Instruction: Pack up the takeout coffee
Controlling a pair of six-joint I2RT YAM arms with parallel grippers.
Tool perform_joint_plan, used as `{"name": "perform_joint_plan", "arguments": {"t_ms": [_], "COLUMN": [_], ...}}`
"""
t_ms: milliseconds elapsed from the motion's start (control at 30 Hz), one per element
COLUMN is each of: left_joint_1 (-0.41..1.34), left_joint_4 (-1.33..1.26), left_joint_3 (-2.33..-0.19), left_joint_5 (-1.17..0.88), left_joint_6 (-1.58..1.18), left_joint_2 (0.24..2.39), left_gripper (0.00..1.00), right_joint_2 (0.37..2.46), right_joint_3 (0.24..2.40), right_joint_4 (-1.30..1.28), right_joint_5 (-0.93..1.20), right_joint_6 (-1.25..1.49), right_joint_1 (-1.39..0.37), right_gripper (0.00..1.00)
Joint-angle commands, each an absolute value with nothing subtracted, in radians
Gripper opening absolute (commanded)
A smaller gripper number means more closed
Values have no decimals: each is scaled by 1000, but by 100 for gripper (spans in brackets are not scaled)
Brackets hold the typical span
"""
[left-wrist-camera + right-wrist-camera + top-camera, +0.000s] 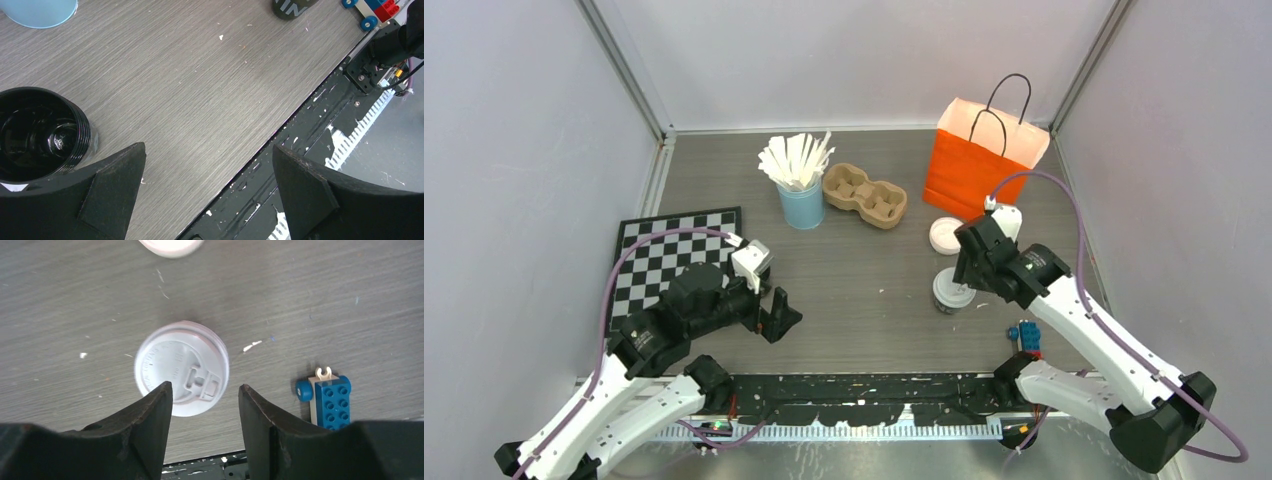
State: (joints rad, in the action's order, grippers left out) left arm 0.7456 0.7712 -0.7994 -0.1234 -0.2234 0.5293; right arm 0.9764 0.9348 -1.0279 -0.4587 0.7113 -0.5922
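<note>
A dark paper coffee cup with a white lid stands right of centre. The cup (949,293) shows from above in the right wrist view (182,368); white lids lie in front of the orange bag (984,160), and their edge shows at the top of that view (171,245). My right gripper (965,268) (205,386) is open and empty, hovering over the cup's near side, its fingertips either side of the lid's edge. My left gripper (781,316) (207,147) is open and empty, well above the table's front edge, far left of the cup.
A light-blue cup of white sticks (801,203) and a cardboard cup carrier (865,195) stand at the back. A checkerboard mat (669,255) lies at the left. A blue toy brick car (1025,336) (327,396) sits near the right arm's base.
</note>
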Motion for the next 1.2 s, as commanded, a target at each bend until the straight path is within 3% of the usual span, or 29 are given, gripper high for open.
{"name": "perform_joint_plan", "arguments": {"t_ms": [0, 267, 600, 833, 1167], "left_joint_1": [744, 744, 744, 744, 744], "left_joint_4": [747, 753, 743, 740, 746], "left_joint_3": [-795, -786, -775, -772, -772], "left_joint_5": [-106, -84, -114, -120, -100], "left_joint_6": [-215, -232, -239, -239, -241], "left_joint_2": [522, 490, 445, 440, 436], "left_gripper": [100, 100, 100, 100, 100], "right_joint_2": [982, 1266, 1695, 1777, 1772], "right_joint_3": [1049, 1100, 1231, 1247, 1220], "right_joint_4": [-941, -611, -496, -457, -425], "right_joint_5": [-429, -474, -403, -420, -336], "right_joint_6": [611, 365, 186, 115, 90], "right_joint_1": [-590, -591, -508, -482, -455], "right_gripper": [55, 47, 40, 37, 15]}}
